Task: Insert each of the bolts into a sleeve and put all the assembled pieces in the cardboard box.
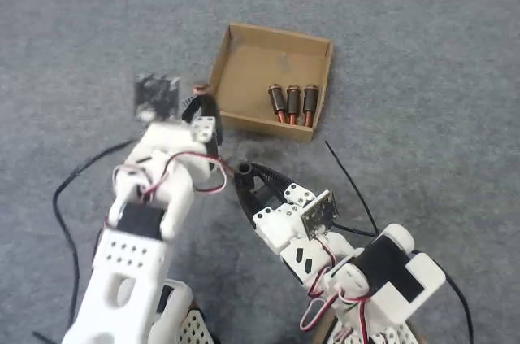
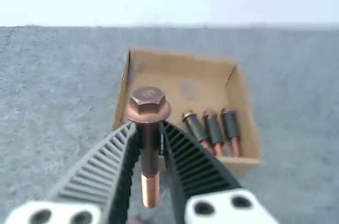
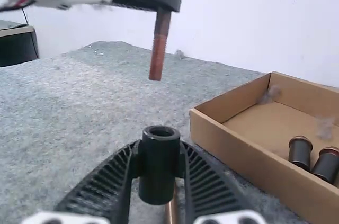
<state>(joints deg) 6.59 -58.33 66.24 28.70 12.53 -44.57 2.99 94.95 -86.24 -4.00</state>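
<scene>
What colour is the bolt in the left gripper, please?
Copper-brown bolt, clearest in the left wrist view.

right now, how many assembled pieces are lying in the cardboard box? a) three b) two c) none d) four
a: three assembled pieces lie side by side near one wall of the cardboard box.
</scene>
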